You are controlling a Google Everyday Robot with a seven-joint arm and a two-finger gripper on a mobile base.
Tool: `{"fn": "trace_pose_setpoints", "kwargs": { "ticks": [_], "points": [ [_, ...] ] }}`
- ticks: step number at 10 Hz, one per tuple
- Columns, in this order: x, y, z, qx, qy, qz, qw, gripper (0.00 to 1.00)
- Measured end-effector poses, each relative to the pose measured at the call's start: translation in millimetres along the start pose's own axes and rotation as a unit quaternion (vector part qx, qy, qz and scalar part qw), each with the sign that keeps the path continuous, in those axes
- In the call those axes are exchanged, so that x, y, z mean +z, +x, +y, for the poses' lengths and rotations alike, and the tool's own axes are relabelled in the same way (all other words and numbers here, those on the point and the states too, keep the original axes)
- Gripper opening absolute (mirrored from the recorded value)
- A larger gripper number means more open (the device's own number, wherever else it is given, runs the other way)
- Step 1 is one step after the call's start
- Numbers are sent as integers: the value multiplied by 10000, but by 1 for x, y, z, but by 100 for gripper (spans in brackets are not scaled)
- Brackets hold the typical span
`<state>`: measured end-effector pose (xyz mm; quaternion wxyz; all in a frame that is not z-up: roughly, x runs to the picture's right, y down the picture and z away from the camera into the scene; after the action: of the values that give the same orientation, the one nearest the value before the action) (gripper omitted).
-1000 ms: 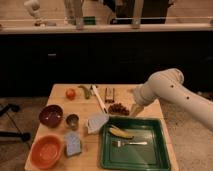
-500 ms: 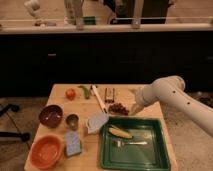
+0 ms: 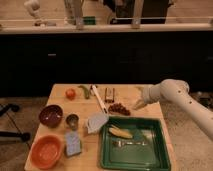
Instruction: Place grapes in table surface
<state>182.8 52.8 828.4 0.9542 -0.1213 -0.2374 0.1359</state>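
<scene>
The grapes (image 3: pixel 119 108), a small dark red-purple bunch, lie on the table surface (image 3: pixel 127 93) just behind the green tray's far edge. My gripper (image 3: pixel 136 105) hangs at the end of the white arm that comes in from the right. It is just right of the grapes, a short gap away, well above the wood. It is open and holds nothing.
A green tray (image 3: pixel 150 134) at the front right holds a banana (image 3: pixel 120 132) and a fork (image 3: pixel 131 143). A tomato (image 3: pixel 70 93), a green vegetable (image 3: pixel 85 91), a white utensil (image 3: pixel 99 100), a brown bar (image 3: pixel 109 94), a maroon bowl (image 3: pixel 51 115), a cup (image 3: pixel 72 120), an orange bowl (image 3: pixel 46 151) and a blue sponge (image 3: pixel 73 143) lie to the left.
The arm has moved sideways and down a little, keeping the gripper just right of the grapes. The grapes stay where they were on the table.
</scene>
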Motion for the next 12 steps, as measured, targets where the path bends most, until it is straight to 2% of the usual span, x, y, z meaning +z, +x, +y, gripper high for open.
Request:
{"fn": "trace_pose_setpoints", "kwargs": {
  "ticks": [3, 5, 9, 12],
  "points": [
    [31, 17, 8, 338, -107, -197, 9992, 80],
    [47, 21, 16, 461, -232, -249, 9984, 80],
    [56, 18, 27, 615, -458, -241, 9968, 80],
    [67, 5, 37, 598, -629, -275, 9959, 80]
  ]
}}
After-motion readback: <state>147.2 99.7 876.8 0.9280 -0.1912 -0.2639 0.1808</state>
